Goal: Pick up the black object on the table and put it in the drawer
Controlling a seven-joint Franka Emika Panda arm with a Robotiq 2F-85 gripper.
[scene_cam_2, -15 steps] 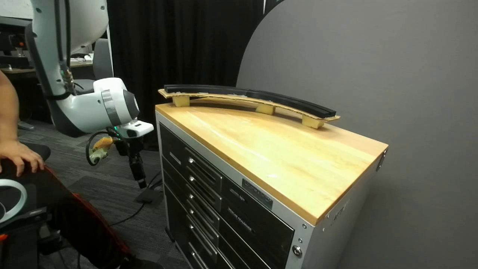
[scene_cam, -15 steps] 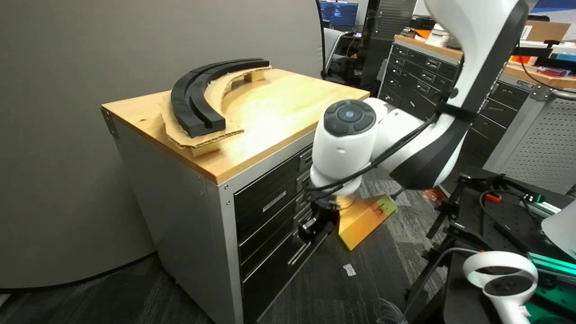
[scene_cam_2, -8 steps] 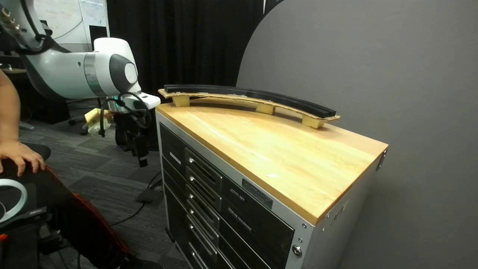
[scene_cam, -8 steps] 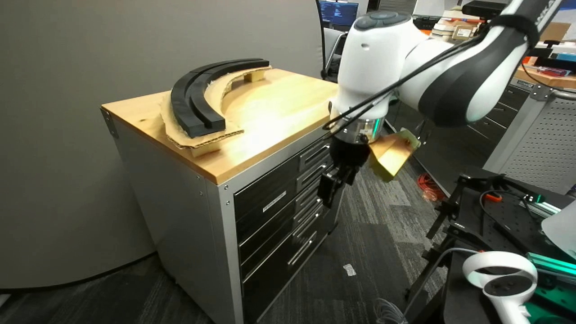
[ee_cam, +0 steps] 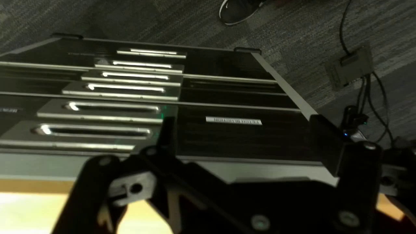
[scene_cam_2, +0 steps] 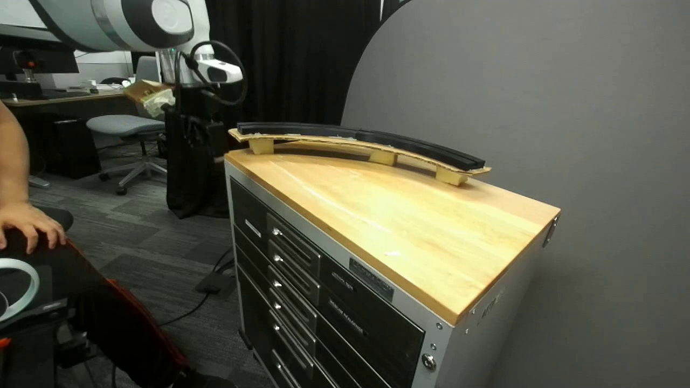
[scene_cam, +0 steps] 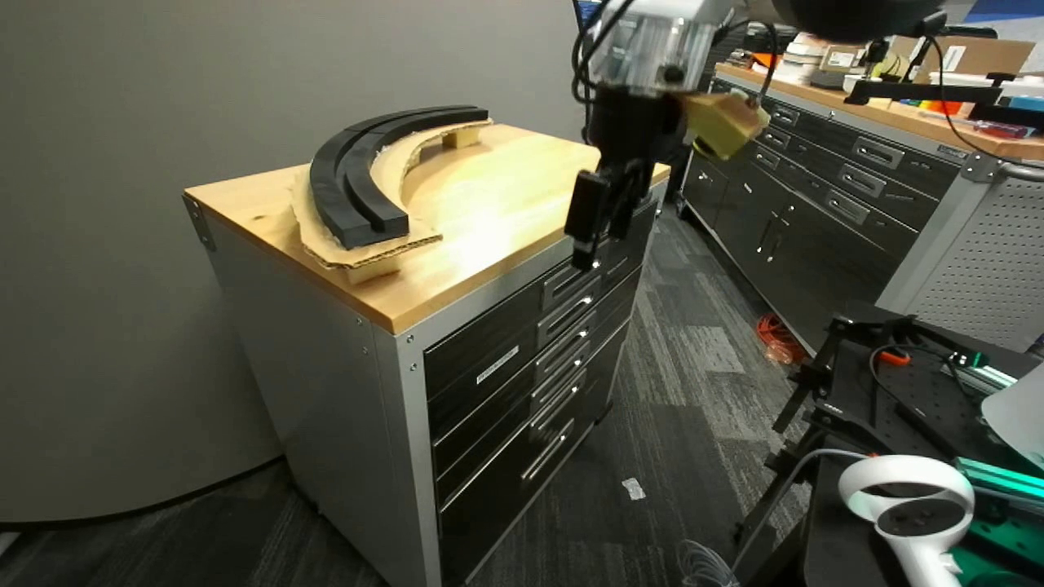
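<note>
Jaws are hanging wide apart, empty, beside the worktop [scene_cam_2: 399, 215] and above the closed top drawer [ee_cam: 234, 144], perhaps risking a bump if swinging inward too low, or a blind grasp, since the black object is showing only in the exterior views.

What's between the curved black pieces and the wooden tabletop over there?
Cardboard lies right under the curved black pieces, and yellowish blocks hold it up off the wooden tabletop; both exterior views show this.
</note>
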